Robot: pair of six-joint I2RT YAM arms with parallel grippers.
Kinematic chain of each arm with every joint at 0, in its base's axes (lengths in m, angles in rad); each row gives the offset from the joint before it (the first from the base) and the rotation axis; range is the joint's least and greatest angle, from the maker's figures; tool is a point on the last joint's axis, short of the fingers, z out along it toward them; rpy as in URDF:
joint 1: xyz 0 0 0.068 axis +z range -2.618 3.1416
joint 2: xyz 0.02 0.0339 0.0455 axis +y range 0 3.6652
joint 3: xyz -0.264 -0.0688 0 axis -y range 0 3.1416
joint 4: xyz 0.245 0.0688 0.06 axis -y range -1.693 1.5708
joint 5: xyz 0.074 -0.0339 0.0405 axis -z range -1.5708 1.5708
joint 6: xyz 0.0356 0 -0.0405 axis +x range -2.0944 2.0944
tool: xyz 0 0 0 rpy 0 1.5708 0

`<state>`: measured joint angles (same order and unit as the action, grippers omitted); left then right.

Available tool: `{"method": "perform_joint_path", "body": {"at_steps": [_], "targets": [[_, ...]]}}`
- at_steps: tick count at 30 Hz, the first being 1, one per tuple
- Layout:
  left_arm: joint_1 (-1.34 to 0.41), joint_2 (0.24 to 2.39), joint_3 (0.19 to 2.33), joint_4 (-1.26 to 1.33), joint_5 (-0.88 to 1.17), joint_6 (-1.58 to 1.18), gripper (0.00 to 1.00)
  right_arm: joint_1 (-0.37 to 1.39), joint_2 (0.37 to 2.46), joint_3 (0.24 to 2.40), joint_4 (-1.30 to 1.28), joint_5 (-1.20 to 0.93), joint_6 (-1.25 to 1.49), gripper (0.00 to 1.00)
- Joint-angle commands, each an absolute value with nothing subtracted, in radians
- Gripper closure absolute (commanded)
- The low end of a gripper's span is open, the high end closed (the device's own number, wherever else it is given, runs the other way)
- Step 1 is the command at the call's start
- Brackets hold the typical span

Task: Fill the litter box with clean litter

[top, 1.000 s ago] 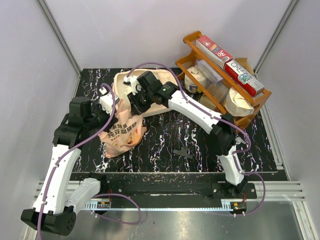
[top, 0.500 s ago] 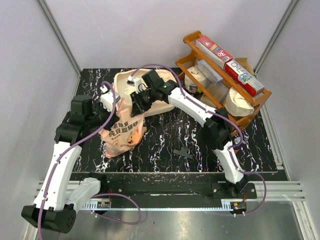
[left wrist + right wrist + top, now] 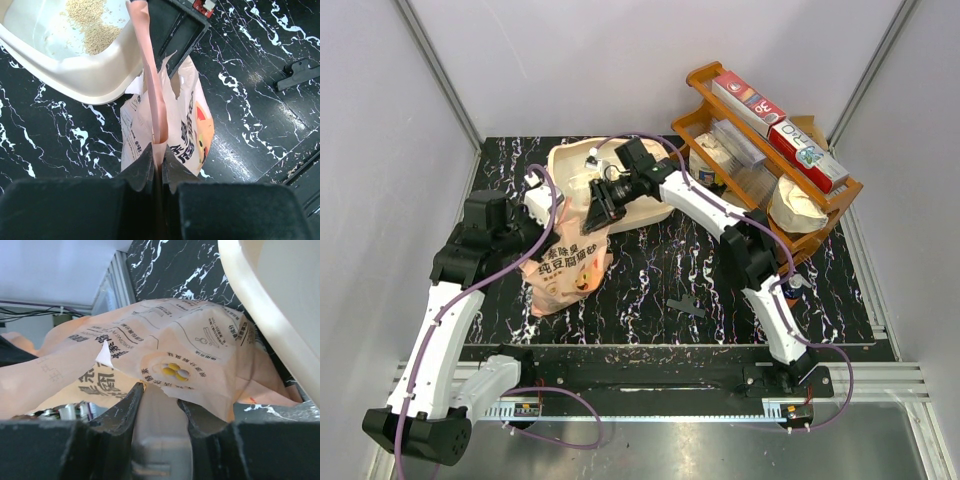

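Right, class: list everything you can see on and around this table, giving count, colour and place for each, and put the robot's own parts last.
litter box: one, cream-beige, far left-centre of the table.
clean litter: one small tan pile, inside the litter box.
litter bag: one, pink-orange with print, beside the box, gripped at its top.
wooden rack: one, brown, far right, holding cartons.
black clip: one, near centre of the table.
table: one, black with white marbling.
left gripper: shut on the bag's edge.
right gripper: shut on the bag.

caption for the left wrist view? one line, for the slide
Left gripper pinching the pink bag's edge beside the litter box, which holds a small patch of litter.
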<state>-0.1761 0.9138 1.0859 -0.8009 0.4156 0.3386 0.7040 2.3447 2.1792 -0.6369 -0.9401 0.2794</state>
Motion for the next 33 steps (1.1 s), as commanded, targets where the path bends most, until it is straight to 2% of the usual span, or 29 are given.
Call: {"method": "perform_joint_path", "body": {"at_steps": [1,16,33], "targets": [[-0.181,0.884,1.154,-0.617,0.454,0.400,1.00,0.678,2.326,2.154,-0.641,-1.081,0.403,1.00],[-0.181,0.854,1.131,-0.660,0.413,0.518,1.00,0.589,2.250,2.249,-0.750,-1.141,0.360,1.00],[-0.183,0.856,1.146,-0.686,0.403,0.534,1.00,0.492,2.149,2.145,-0.678,-1.132,0.518,1.00]]}}
